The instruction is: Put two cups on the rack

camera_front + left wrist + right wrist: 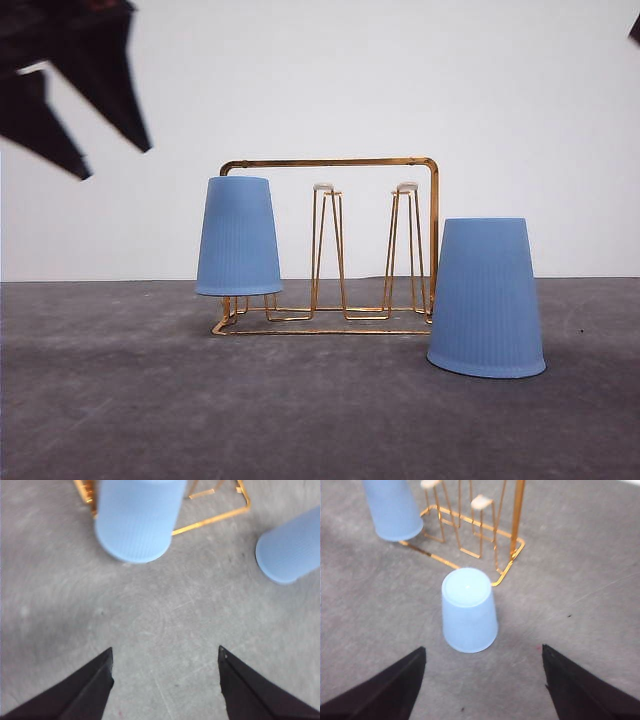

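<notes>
grey matte table (pixel 120 400), lightly scuffed. gold wire rack (pixel 330 162) stands mid-table, rectangular handle frame, hairpin prongs with white tips. one ribbed light-blue cup (pixel 238 237) hangs inverted on the rack's left prong, rim clear of the table. second cup (pixel 486 297) sits upside down on the table just right of the rack base; right wrist view shows its flat round bottom. left gripper (pixel 165 657) jaws spread, empty. right gripper (pixel 482 655) same, up and to the right of the second cup.
</notes>
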`<state>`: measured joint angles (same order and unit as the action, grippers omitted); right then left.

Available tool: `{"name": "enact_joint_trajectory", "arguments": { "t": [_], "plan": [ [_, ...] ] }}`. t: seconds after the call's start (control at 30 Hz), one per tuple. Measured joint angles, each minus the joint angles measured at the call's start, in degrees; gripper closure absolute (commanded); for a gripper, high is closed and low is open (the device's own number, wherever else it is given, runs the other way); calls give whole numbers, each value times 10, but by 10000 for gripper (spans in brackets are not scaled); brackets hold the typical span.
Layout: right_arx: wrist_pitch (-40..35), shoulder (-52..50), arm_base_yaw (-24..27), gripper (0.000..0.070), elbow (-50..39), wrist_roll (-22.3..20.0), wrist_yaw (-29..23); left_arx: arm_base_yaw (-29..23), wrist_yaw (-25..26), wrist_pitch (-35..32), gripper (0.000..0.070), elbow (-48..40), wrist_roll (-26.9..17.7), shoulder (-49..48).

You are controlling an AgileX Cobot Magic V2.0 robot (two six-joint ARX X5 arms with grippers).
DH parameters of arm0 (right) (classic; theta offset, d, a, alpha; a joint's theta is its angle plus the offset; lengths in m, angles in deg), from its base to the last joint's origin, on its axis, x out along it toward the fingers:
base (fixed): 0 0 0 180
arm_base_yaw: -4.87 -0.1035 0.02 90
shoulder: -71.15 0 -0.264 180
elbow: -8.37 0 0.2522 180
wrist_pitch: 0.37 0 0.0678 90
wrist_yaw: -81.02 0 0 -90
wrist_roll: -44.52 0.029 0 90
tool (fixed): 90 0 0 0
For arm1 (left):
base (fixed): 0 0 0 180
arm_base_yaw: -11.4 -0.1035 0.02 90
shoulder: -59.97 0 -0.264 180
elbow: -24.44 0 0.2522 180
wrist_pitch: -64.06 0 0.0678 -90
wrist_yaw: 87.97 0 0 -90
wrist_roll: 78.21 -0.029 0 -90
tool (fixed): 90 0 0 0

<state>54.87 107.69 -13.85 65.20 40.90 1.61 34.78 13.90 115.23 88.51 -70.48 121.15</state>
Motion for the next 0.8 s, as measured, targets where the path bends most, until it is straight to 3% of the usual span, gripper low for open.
{"name": "enact_joint_trajectory", "arguments": {
  "t": [0.17,0.5,0.8],
  "plan": [
    [-45,83,0,183,0,0,38,0,-7,21,321,-67,14,-67],
    [-212,277,0,112,0,0,61,0,-17,17,321,-68,22,-86],
    [-298,421,-6,111,0,0,88,0,-17,8,321,-68,41,-86]
  ]
}}
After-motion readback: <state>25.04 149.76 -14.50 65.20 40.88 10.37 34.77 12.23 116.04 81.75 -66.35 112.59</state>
